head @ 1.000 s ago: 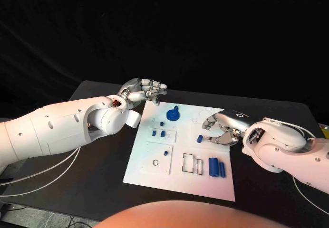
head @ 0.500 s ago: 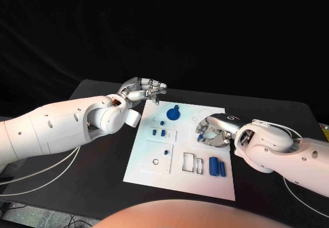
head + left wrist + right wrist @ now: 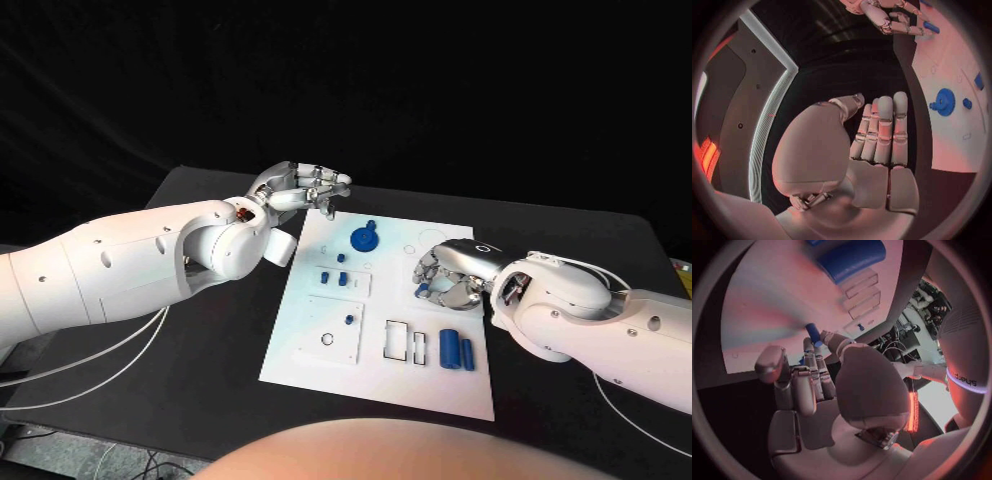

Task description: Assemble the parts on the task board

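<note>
A: The task board (image 3: 378, 375) lies mid-table, blue parts on it. Where is the right hand (image 3: 451, 272)?

B: Low over the board's right side, fingers curled around a small blue peg (image 3: 812, 332).

A: And the left hand (image 3: 300, 189)?

B: Beyond the board's far left corner, fingers curled in, holding nothing. The round blue part (image 3: 365, 239) sits near it.

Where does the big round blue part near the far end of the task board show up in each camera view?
Head view: the round blue part lies near the task board's far edge, between the hands.
Left wrist view: the same part lies on the board beyond the left hand.
Right wrist view: I cannot pick it out.
Shared landmark: the white task board.
</note>
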{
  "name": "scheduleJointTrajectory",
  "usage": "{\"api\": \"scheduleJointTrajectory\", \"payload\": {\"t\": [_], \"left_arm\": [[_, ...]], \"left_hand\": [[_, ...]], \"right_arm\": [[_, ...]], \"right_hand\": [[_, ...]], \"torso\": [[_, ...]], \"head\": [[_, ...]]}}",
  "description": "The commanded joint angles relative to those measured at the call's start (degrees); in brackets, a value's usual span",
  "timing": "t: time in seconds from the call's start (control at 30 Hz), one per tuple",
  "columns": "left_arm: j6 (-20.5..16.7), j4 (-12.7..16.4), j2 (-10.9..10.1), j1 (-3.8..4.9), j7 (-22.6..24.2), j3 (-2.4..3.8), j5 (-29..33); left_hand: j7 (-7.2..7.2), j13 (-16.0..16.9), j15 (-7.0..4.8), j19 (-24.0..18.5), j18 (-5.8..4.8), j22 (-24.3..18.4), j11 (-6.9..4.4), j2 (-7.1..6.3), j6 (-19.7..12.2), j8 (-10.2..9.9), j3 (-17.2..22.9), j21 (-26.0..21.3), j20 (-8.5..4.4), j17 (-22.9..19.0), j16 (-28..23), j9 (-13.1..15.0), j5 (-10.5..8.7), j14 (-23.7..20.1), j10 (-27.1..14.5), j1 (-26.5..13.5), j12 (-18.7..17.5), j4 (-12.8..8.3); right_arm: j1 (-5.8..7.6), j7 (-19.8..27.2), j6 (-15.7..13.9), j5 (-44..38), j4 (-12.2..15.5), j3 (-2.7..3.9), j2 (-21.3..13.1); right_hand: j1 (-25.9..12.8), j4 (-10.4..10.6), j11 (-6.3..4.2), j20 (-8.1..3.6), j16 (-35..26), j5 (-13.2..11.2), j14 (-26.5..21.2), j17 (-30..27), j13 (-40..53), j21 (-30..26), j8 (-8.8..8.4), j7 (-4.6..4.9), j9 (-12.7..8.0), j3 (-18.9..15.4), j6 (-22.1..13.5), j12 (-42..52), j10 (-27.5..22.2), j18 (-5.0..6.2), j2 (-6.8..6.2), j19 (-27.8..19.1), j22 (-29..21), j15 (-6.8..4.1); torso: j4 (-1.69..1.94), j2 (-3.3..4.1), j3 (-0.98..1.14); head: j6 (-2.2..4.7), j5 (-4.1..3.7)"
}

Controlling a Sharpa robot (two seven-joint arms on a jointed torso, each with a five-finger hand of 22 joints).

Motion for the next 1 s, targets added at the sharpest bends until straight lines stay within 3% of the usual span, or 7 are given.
{"api": "scheduleJointTrajectory", "payload": {"t": [0.03, 0.43, 0.67, 1.0], "left_arm": [[0.85, 0.08, 0.08, 0.05, 0.18, 0.03, 0.04], [0.83, 0.05, 0.06, 0.05, 0.06, 0.03, 0.04], [0.83, 0.03, 0.06, 0.05, -0.01, 0.03, 0.04], [0.76, -0.02, 0.14, 0.05, 0.0, 0.03, 0.04]], "left_hand": [[-0.11, 0.1, 0.01, 0.17, 0.78, -0.08, -0.15, 0.17, -0.43, 0.26, -0.21, -0.19, 0.17, -0.06, -0.23, -0.08, -0.02, -0.55, -0.44, -0.22, 0.29, 0.23], [-0.17, 0.19, -0.01, 0.17, 0.8, -0.14, -0.19, 0.27, -0.48, 0.48, -0.22, -0.27, 0.19, -0.08, -0.23, -0.09, 0.0, -0.56, -0.59, -0.2, 0.67, 0.27], [-0.17, 0.19, -0.01, 0.17, 0.8, -0.14, -0.19, 0.27, -0.48, 0.48, -0.22, -0.27, 0.19, -0.08, -0.23, -0.09, 0.0, -0.56, -0.59, -0.2, 0.67, 0.27], [-0.16, 0.21, -0.01, 0.17, 0.8, -0.15, -0.18, 0.33, -0.5, 0.52, -0.22, -0.29, 0.2, -0.09, -0.24, -0.1, -0.01, -0.56, -0.63, -0.23, 0.75, 0.32]], "right_arm": [[-0.22, -0.54, 1.48, -0.86, -0.14, -0.11, 0.19], [-0.69, -0.85, 1.53, -2.07, -0.74, -0.18, 0.78], [-0.92, -1.14, 0.86, -2.66, -0.86, -0.19, 0.92], [-1.08, -0.39, -5.16, -2.75, 0.08, -0.18, 0.5]], "right_hand": [[0.34, 0.0, -0.05, -0.18, 0.31, -0.25, 3.93, 4.76, 0.08, 0.3, 0.16, -0.05, 0.05, 0.33, 0.27, 0.28, 0.39, -0.47, 0.2, 0.39, 0.08, -0.46], [0.56, -0.1, -0.01, -0.21, 0.34, -0.71, 3.93, 4.79, -0.03, 0.12, 0.14, -0.03, 0.07, 0.98, 0.4, -0.14, 0.21, -0.44, -0.04, 0.28, 0.01, -0.44], [1.76, -0.56, -0.47, -0.47, 0.42, -2.83, 3.95, 4.87, 0.2, 0.54, 0.93, -0.43, 0.56, 3.14, 1.94, 0.08, 2.04, -0.5, 1.26, 0.47, 0.61, -0.83], [2.84, -1.93, -1.78, -1.39, 0.67, -4.12, 4.09, 5.39, 1.17, 1.87, 2.74, -1.49, 1.97, 4.93, 4.18, 1.04, 5.92, -0.77, 2.62, 1.14, 2.11, -1.88]], "torso": [[0.01, 0.03, 0.07], [0.01, 0.02, 0.06], [0.02, 0.0, 0.02], [-0.01, -0.02, 0.03]], "head": [[-0.03, -0.02], [-0.29, -0.06], [-0.43, -0.07], [-0.48, -0.1]]}}
